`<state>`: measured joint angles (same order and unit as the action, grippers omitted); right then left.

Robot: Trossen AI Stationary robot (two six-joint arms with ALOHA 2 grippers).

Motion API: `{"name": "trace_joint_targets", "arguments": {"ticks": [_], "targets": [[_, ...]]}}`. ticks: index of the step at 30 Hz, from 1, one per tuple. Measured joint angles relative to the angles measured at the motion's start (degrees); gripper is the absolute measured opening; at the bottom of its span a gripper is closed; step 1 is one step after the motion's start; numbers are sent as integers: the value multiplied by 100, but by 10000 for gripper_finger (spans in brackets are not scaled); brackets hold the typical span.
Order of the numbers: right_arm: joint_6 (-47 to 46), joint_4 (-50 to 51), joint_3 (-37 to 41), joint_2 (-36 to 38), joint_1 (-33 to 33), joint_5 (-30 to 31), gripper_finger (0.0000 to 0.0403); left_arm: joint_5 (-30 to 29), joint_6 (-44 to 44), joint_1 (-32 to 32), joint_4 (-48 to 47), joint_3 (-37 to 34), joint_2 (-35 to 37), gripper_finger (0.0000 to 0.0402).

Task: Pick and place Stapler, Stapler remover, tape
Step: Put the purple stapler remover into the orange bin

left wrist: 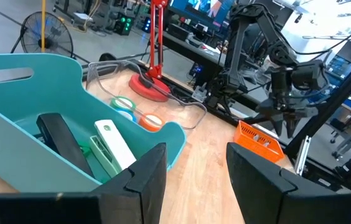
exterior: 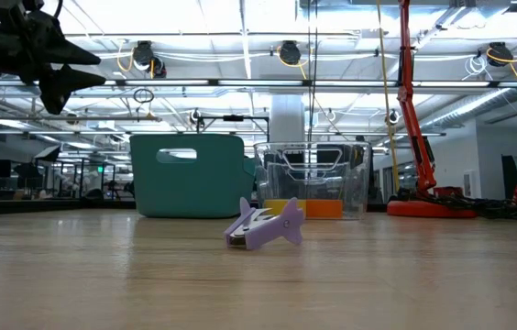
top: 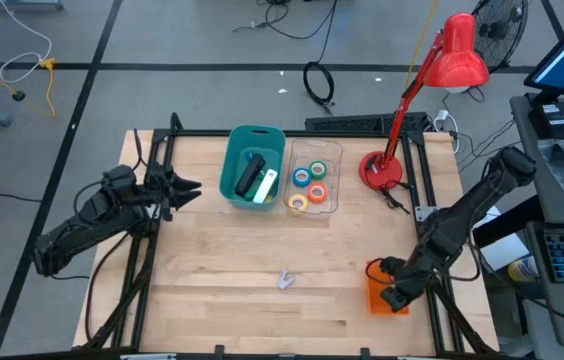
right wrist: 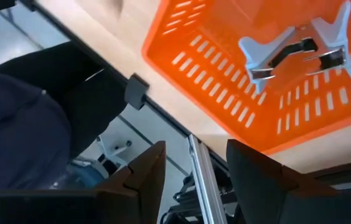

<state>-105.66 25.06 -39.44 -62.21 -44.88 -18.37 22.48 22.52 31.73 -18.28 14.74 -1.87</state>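
Wooden table [top: 212, 270] with 4 tape rolls [top: 310, 185], 1 Stapler [top: 250, 175], 2 parted, empty claws: left claw [top: 190, 190], right claw [top: 389, 297].

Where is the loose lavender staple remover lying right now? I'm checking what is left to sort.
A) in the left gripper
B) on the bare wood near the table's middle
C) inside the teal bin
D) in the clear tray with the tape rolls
B: the high view shows the staple remover alone on the table, well in front of the teal bin and the clear tray, with neither gripper near it.
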Motion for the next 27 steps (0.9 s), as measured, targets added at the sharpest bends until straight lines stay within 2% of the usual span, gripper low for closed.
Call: {"name": "trace_joint_targets", "arguments": {"ticks": [13,23,27], "targets": [[189,-175,0,-711,107,-133,161,-4,-85,0,5,0,2,168],[781,-74,0,-1070,446,-113,161,-7,-78,2,9,0,0,168],[1018,-52,-1,-1077,617,150,161,-7,-47,0,8,0,1,168]]}}
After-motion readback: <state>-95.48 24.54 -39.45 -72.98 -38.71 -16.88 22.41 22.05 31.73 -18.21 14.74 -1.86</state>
